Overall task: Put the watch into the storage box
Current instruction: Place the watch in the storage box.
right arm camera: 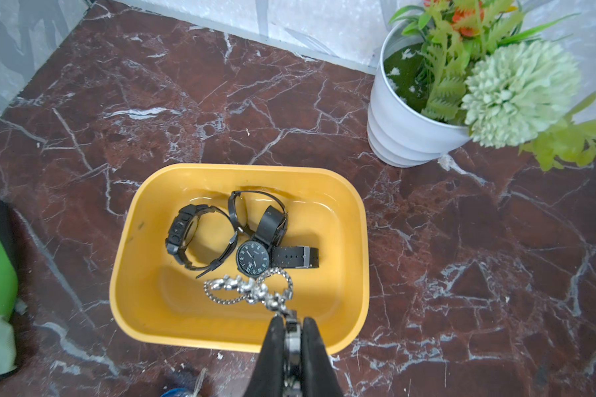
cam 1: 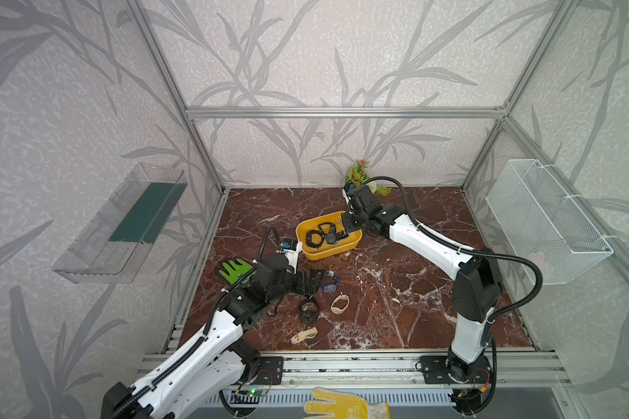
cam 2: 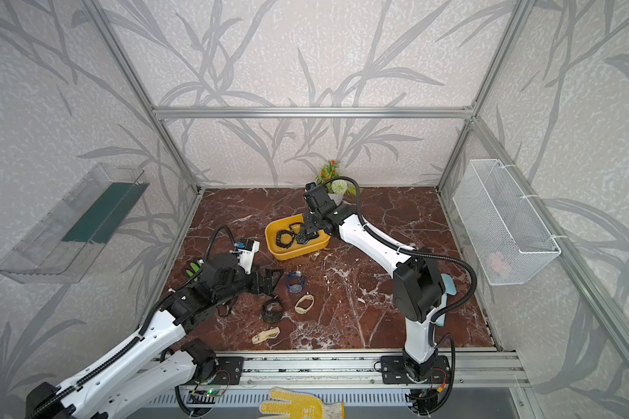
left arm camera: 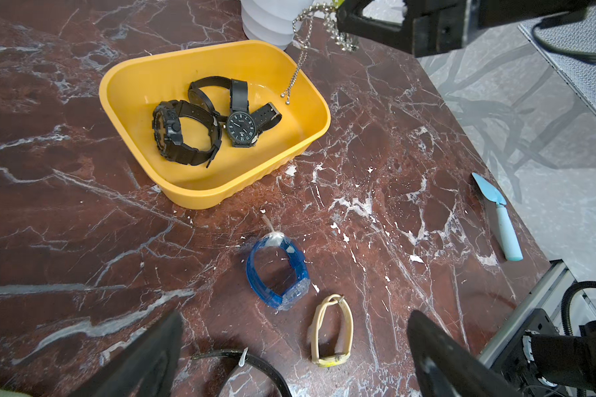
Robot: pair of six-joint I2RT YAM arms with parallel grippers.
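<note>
The yellow storage box [cam 1: 353, 242] [right arm camera: 221, 337] sits mid-table with three black watches [right arm camera: 252, 261] [left arm camera: 167, 130] lying in it. My right gripper [right arm camera: 292, 321] [cam 1: 345, 226] hangs over the box's near rim, shut on a silver watch [right arm camera: 255, 290] whose beaded chain [left arm camera: 300, 65] dangles above the box interior. My left gripper [left arm camera: 296, 314] [cam 1: 315, 281] is open, low over the table, holding nothing. A blue watch [left arm camera: 277, 271], a beige watch [left arm camera: 331, 330] and a black strap [left arm camera: 255, 364] lie below it. Another beige watch [cam 1: 304, 334] lies nearer the front edge.
A white plant pot [right arm camera: 403, 130] stands just behind the box. A green glove [cam 1: 235, 270] lies at the left, a pale blue tool [left arm camera: 503, 223] at the right. A wire-mesh basket [cam 1: 545, 217] and a clear tray [cam 1: 120, 225] hang on the side walls.
</note>
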